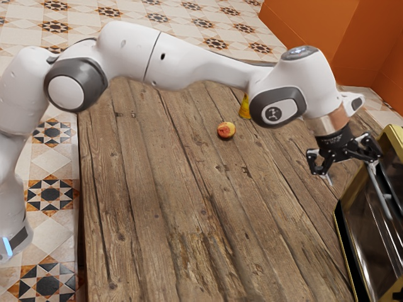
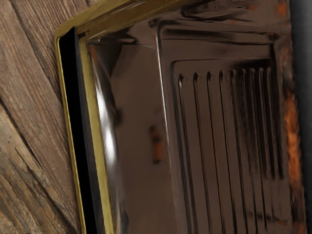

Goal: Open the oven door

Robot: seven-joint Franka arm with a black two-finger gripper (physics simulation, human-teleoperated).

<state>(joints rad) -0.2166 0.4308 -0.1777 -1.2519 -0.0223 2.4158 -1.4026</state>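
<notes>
Taking the exterior view as a clock face, the oven (image 1: pixel 395 139) stands at about four o'clock, on the table (image 1: pixel 170 189), with a gold casing and a glossy dark door (image 1: pixel 376 242). The door appears to be shut, though the steep angle and the reflections leave some doubt. A slim pale handle (image 1: pixel 381 194) runs along it.

The white arm (image 1: pixel 189 60) comes in from nine o'clock, arches over the table, and drops at three o'clock to the black gripper (image 1: pixel 351 172), just beside the oven. The fingers are spread wide with nothing gripped between them; one is near the handle's upper end, the other out over the wooden boards.

The wrist view looks onto the oven front: a row of long parallel ribs (image 2: pixel 209 146) on the dark panel, a bright streak of reflection, and a black strip (image 2: pixel 83 122) between the gold edge and the door's shiny face. Bare planks lie beyond that edge.

Between one and two o'clock, near the centre, a red-and-yellow fruit (image 1: pixel 226 130) rests on the table. A yellow object (image 1: pixel 244 108) lies farther out in that direction, partly hidden by the arm. Orange panels (image 1: pixel 315 38) rise beyond, at the same bearing.
</notes>
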